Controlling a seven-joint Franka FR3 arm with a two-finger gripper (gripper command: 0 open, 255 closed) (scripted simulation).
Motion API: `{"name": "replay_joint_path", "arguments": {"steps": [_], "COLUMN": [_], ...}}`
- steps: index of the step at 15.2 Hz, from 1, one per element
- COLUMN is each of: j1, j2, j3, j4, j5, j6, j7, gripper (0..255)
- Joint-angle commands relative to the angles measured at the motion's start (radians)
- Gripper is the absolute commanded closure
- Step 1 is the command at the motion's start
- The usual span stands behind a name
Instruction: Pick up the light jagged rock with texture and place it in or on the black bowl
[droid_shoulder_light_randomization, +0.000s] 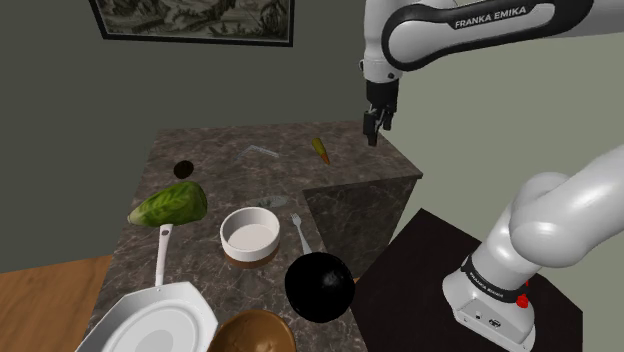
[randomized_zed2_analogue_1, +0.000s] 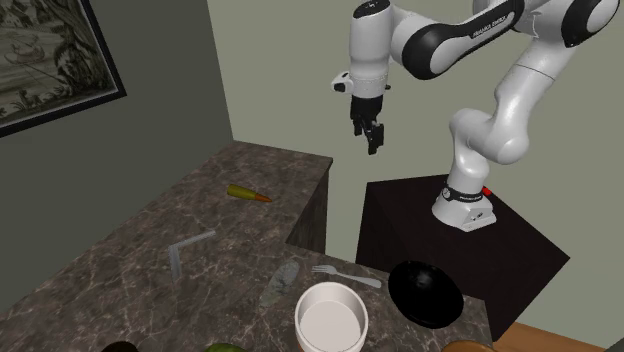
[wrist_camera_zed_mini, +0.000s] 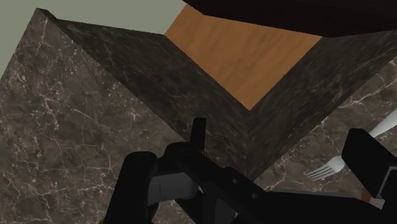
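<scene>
The black bowl (droid_shoulder_light_randomization: 320, 287) (randomized_zed2_analogue_1: 425, 294) stands tipped on its side at the counter's near edge, close to the stand. A pale grey jagged lump (droid_shoulder_light_randomization: 269, 202) (randomized_zed2_analogue_1: 283, 282), which I take for the rock, lies on the dark marble counter (droid_shoulder_light_randomization: 220, 160) between a white bowl and a fork. My black gripper (droid_shoulder_light_randomization: 373, 125) (randomized_zed2_analogue_1: 370, 135) (wrist_camera_zed_mini: 254, 184) hangs high above the counter's far corner by the notch, well away from both. Its fingers stand apart with nothing between them, so it is open.
A white bowl (droid_shoulder_light_randomization: 250, 235) (randomized_zed2_analogue_1: 332, 318), a fork (droid_shoulder_light_randomization: 300, 235) (randomized_zed2_analogue_1: 345, 274) (wrist_camera_zed_mini: 331, 167), a green cabbage (droid_shoulder_light_randomization: 168, 205), a white pan (droid_shoulder_light_randomization: 150, 320), a brown bowl (droid_shoulder_light_randomization: 250, 335) and a small orange-yellow item (droid_shoulder_light_randomization: 319, 150) (randomized_zed2_analogue_1: 248, 193) share the counter. The black stand (randomized_zed2_analogue_1: 460, 240) stands by the notch.
</scene>
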Motion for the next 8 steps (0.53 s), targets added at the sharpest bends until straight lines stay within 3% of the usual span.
{"name": "replay_joint_path", "arguments": {"steps": [1,8], "j1": [0.005,0.029], "j2": [0.071,0.331], "j3": [-0.001,0.018], "j4": [0.015,0.137], "j5": [-0.014,-0.058], "j6": [0.054,0.181], "j7": [-0.033,-0.12], "gripper": [0,0]}}
